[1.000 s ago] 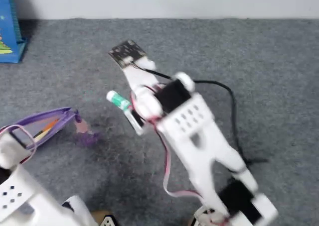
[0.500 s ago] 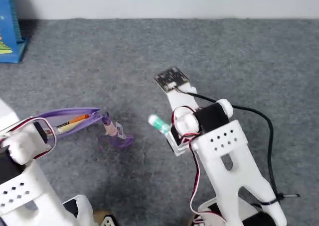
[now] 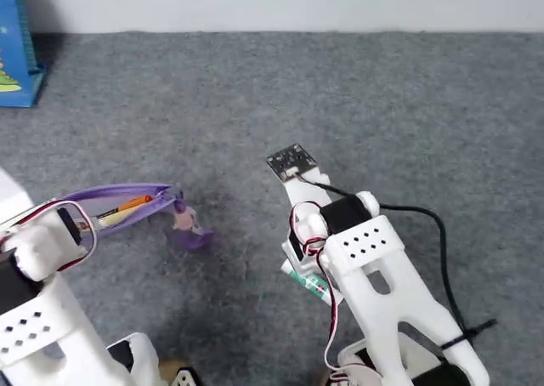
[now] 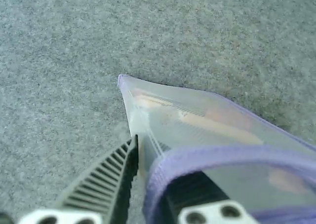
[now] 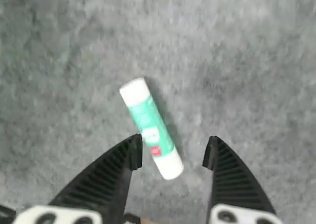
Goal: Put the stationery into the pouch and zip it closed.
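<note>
While the clear plastic pouch with purple trim [image 3: 119, 201] is pinched at its edge by the left claw [image 4: 147, 160] at the left of the high view, an orange pen [image 3: 132, 204] is seen inside it. The white-and-green glue stick [image 5: 150, 128] is laid flat on the grey carpeted tabletop [image 3: 382, 105], at the lower centre of the high view, between the spread fingers of the right claw [image 5: 173, 146].

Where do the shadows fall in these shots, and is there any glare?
High view: even light, with a soft dark patch on the carpet beside the right arm. Right wrist view: the glue stick casts a faint, soft shadow along one side. Left wrist view: light passes through the translucent pouch, with no glare spots.
</note>
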Robot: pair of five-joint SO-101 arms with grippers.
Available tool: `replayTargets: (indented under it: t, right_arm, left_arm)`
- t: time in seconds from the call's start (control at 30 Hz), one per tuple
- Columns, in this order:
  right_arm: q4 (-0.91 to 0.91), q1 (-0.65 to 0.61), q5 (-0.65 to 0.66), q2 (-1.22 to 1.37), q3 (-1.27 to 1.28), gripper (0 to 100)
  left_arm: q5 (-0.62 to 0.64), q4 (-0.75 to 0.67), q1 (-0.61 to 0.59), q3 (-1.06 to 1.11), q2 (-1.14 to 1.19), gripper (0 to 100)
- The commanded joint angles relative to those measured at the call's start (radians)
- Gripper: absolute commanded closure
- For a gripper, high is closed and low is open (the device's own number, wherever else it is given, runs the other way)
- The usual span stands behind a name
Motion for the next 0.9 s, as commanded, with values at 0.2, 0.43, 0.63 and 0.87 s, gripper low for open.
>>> replayTargets:
  t: [0.2, 0.43, 0.63, 0.87]
  right_arm:
    - [-0.176, -0.174, 0.000, 0.099, 0.101, 79.7]
    - [-0.360, -0.189, 0.000, 0.257, 0.163, 79.9]
    - [-0.390, -0.188, 0.005, 0.369, 0.163, 99.8]
    - [-0.257, -0.194, 0.005, 0.213, 0.164, 99.1]
  left_arm:
    - [0.000, 0.018, 0.006, -0.024, -0.006, 99]
    - [0.000, 0.018, 0.003, -0.022, -0.006, 99]
    - [0.000, 0.018, 0.006, 0.021, -0.006, 99]
    - [0.000, 0.017, 0.008, 0.064, -0.006, 99]
